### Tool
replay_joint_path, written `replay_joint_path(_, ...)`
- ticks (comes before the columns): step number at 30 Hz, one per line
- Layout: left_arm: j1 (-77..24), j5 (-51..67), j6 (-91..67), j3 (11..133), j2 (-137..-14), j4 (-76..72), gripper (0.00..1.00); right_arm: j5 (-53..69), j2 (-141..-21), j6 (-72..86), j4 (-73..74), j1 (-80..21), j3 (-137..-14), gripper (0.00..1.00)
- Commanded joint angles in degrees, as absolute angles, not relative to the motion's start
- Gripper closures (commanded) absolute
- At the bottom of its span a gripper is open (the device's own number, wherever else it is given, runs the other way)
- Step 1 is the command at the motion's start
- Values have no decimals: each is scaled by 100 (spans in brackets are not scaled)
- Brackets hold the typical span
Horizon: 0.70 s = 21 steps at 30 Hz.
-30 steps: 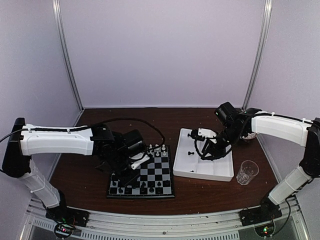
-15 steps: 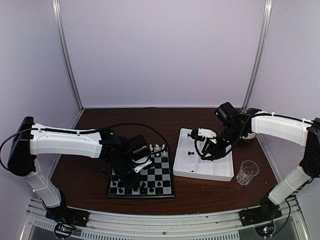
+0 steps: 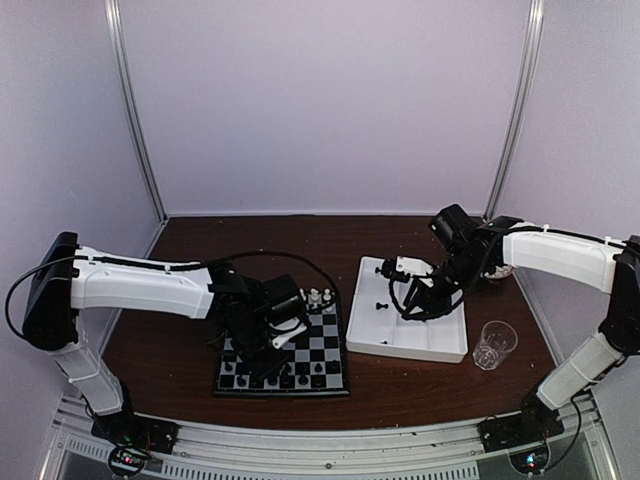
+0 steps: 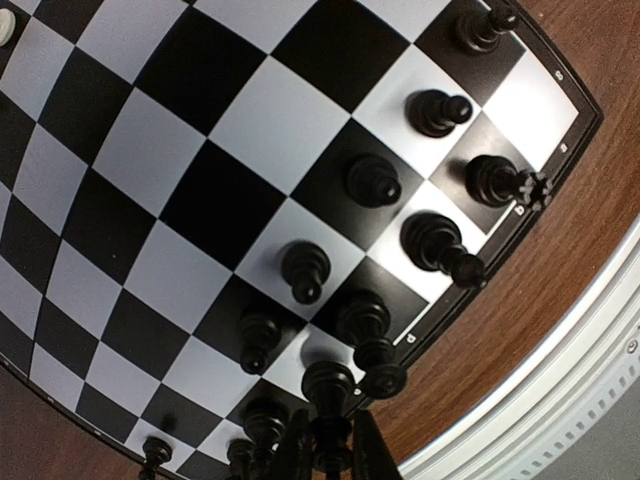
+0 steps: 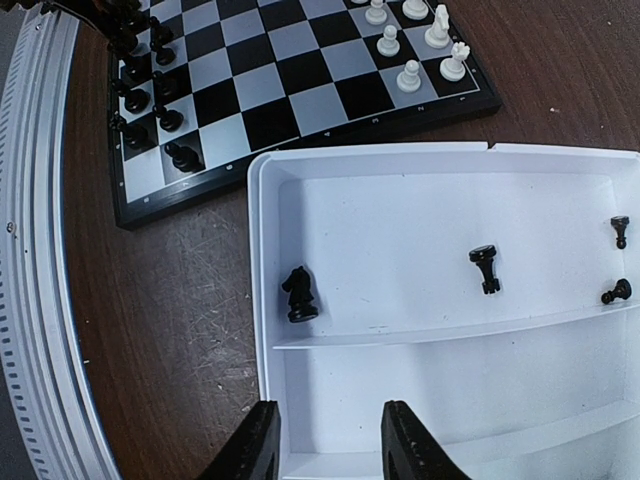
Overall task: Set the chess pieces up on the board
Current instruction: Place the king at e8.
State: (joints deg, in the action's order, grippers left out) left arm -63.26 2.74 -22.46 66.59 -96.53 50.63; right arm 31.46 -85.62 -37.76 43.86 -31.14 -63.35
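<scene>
The left gripper hangs low over the near-left part of the chessboard. Black chess pieces line the board's near rows, and white chess pieces stand at its far edge. The right gripper is above the white tray, with a clear glass just beside the tray.

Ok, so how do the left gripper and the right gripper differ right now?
The left gripper is shut on a black chess piece; the right gripper is open and holds nothing. The left gripper is low over the board, close to its near edge; the right gripper hangs above the white tray, where a few loose black pieces lie. Both point down at the table.
</scene>
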Motion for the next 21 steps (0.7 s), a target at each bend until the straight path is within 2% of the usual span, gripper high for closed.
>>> replay_joint_path(1,-6321,204,-2232,6587,-9722,4932,95,3126,-8579,-3823,4366,-3103,-6284,62)
replay_joint_path(9,-6323,184,-2210,6588,-9791,4944,95,3135,-8583,-3823,4375,-3103,-6279,62)
replay_joint_path(16,-6322,184,-2206,6601,-9784,4964,82,3138,-8589,-3823,4370,-3103,-6280,62)
replay_joint_path(21,-6326,221,-2231,6660,-9682,5081,75,3152,-8578,-3823,4379,-3101,-6282,62)
